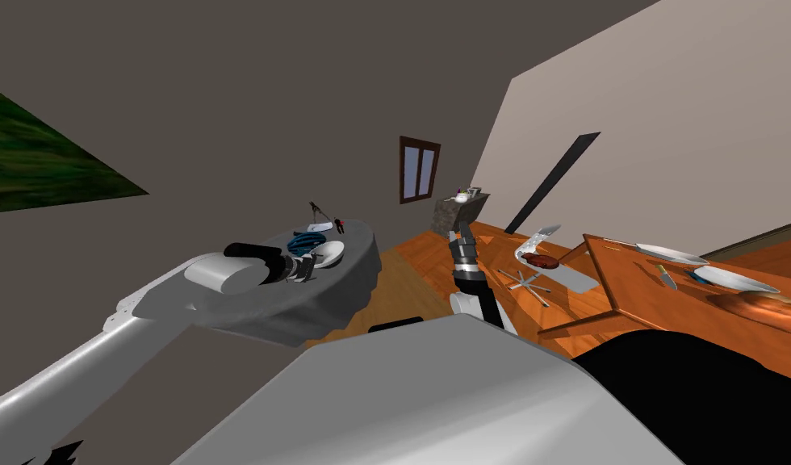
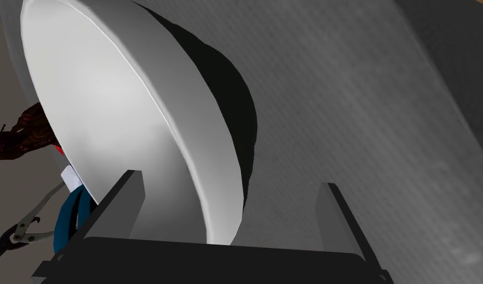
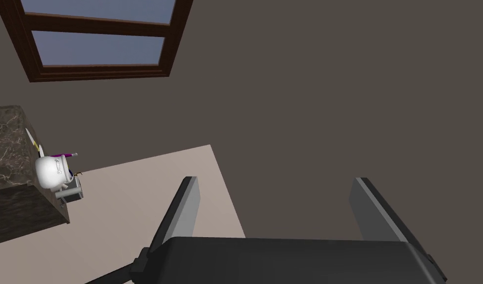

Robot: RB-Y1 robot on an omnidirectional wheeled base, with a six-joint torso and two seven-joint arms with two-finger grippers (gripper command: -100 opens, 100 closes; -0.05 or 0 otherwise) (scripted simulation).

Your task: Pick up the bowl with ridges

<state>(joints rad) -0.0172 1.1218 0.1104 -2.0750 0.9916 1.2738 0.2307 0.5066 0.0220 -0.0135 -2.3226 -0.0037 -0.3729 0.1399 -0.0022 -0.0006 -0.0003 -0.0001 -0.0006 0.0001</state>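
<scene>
Left pincer (image 2: 230,178) stood spread, its 2 fingers (image 2: 124,202) well apart and pinching nothing. Between them ran the rim of the white bowl (image 2: 102,98). 1 finger lay over the bowl's hollow, and the other stood outside its wall, over the grey cloth of the bench (image 2: 363,98). Whether either finger touched the bowl could not be told. The bowl sat on that cloth just ahead of the pincer, drawn plain white, with a dark shadow under its outer wall. To the bowl's left lay a blue coil (image 2: 67,222), close against the bowl. Past it were grey pliers (image 2: 19,230) and a dark red-brown thing (image 2: 18,135) too cut off to name. From the head view, the left forearm reached over the round bench and the pincer met the bowl's near edge. Right pincer (image 3: 276,180) was also spread and held nothing. Its arm was raised well apart from the bench, over a wooden floor (image 1: 418,266).
</scene>
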